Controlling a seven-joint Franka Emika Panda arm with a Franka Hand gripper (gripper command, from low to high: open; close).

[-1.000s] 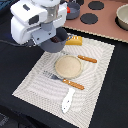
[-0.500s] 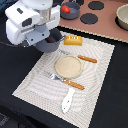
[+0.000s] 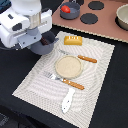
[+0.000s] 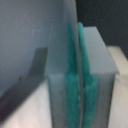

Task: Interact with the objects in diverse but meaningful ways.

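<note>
Exterior view: a tan round plate (image 3: 69,66) is seen at the middle of a pale striped placemat (image 3: 40,80), which is spread on a black worktop (image 3: 112,95). Just beside the plate, on its far side, an orange-handled knife (image 3: 82,57) is laid; on its near side an orange-handled fork (image 3: 65,81) is laid, and nearer still than the fork a white spatula (image 3: 67,100) rests on the mat. A yellow-orange bread loaf (image 3: 73,40) is placed on the mat beyond the plate, near the mat's far edge. Further beyond the plate, a toy kitchen set (image 3: 107,22) with dark round burners is seen; on it, a grey-blue pot (image 3: 71,11) holding a small red tomato (image 3: 65,8) stands to the exterior view's left, and a second pot (image 3: 123,16) is cut off at the exterior view's right edge. The white robot arm (image 3: 25,25) is seen above the mat's corner, to the exterior view's left of the plate and well apart from it; the tool is seen beneath the arm in this view, holding another grey-blue pot. In the wrist view, the tool (image 4: 77,80) is shown blurred, with its green-padded fingers (image 4: 71,85) pressed together and the held pot's thin wall between them.
</note>
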